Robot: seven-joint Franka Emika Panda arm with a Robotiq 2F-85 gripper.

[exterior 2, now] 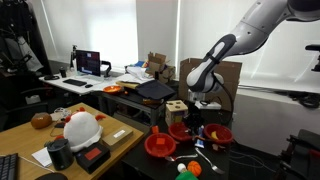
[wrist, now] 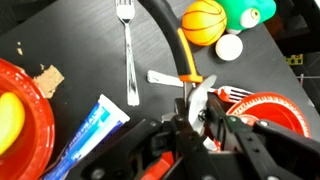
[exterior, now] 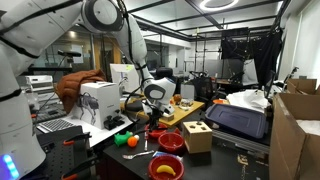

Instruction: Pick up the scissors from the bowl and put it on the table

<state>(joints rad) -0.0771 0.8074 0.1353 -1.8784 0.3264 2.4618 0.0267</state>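
In the wrist view my gripper [wrist: 198, 115] is shut on the scissors [wrist: 189, 70]. Their silver blades are pinched between the jaws, and the black and orange handle reaches away over the black table [wrist: 85, 45]. A red bowl [wrist: 272, 110] with a fork beside it lies just to the right of the jaws. In both exterior views the gripper [exterior: 155, 110] [exterior 2: 203, 108] hangs a little above the red bowls [exterior: 171, 141] [exterior 2: 217, 135] on the table [exterior: 105, 135]. The scissors are too small to make out there.
On the table lie a metal fork [wrist: 127, 50], a toothpaste tube [wrist: 92, 130], a white utensil [wrist: 160, 77], an orange ball [wrist: 203, 20], a white ball [wrist: 230, 46], a green toy [wrist: 240, 12] and red bowls [wrist: 25, 110]. A wooden block box [exterior: 197, 135] stands nearby.
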